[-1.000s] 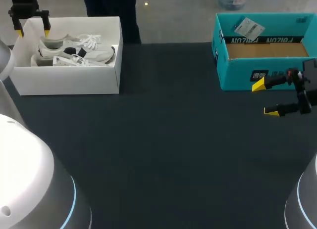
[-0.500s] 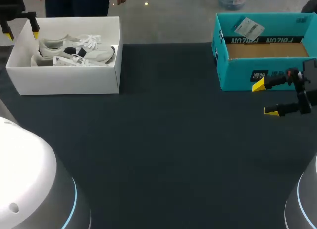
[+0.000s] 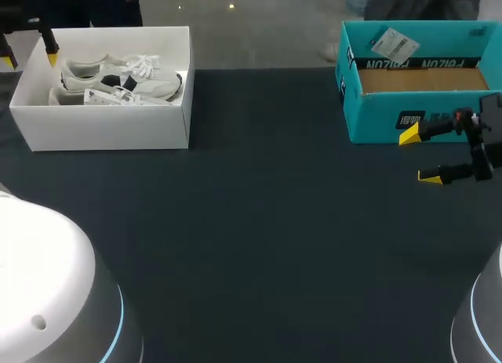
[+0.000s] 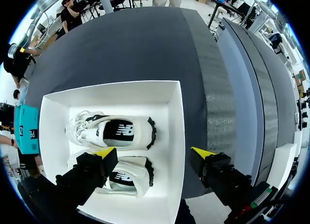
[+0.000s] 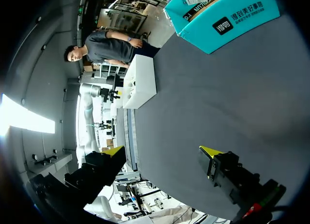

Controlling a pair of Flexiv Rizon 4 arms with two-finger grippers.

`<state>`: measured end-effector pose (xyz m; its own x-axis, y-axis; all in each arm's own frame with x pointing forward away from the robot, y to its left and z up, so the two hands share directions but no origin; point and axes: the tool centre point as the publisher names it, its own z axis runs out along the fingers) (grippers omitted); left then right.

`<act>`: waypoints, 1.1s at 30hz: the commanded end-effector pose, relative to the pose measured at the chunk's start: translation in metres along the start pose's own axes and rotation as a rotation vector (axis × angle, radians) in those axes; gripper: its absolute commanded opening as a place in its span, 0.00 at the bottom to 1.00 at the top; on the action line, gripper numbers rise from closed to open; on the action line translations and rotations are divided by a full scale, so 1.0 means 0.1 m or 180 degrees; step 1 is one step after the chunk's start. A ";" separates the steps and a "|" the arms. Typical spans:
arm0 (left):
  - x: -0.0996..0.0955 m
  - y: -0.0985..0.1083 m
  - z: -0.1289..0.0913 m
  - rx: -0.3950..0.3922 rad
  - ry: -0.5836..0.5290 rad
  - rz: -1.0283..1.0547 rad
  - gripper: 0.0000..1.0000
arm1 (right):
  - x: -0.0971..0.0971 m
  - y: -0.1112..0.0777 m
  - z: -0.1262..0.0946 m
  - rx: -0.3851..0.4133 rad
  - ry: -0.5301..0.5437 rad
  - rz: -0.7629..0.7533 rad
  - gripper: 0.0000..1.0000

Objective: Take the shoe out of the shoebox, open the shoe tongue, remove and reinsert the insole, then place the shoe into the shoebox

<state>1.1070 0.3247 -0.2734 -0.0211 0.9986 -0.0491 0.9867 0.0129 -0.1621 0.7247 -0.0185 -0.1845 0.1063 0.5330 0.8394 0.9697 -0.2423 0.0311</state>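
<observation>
Two white shoes (image 3: 118, 82) with dark side patches lie side by side in the open white shoebox (image 3: 102, 128) at the table's far left. In the left wrist view, the shoe farther from the gripper (image 4: 114, 132) and the nearer shoe (image 4: 127, 174) both sit upright. My left gripper (image 3: 30, 59) hangs open above the box's left end. Seen from its wrist, the left gripper (image 4: 154, 152) has one finger over the shoes and the other beyond the box wall (image 4: 177, 137). My right gripper (image 3: 418, 156) stands open and empty at the far right.
An open teal box (image 3: 416, 112) with a brown cardboard floor stands at the back right, just behind my right gripper; in the right wrist view the teal box (image 5: 223, 21) lies ahead. The dark table top (image 3: 267, 237) stretches between the two boxes.
My left gripper has shifted left, from over the shoebox's left part to its left edge. The right arm, the shoes and both boxes have not moved.
</observation>
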 end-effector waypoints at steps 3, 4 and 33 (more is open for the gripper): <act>-0.14 -0.39 0.17 -0.0756 0.0086 0.0067 0.57 | 0.00 -0.01 0.01 -0.0008 -0.0010 0.0004 1.00; -0.16 -0.40 0.19 -0.0739 0.0126 0.0081 0.55 | 0.00 -0.01 0.01 -0.0008 -0.0010 0.0004 1.00; -0.24 -0.08 0.57 -0.0708 0.0271 -0.0025 0.79 | 0.00 -0.01 0.01 -0.0008 -0.0010 0.0004 1.00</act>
<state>1.0902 0.2981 -0.3215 -0.0232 0.9991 0.0362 0.9988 0.0216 0.0443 0.7247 -0.0185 -0.1845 0.1062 0.5330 0.8394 0.9697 -0.2423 0.0311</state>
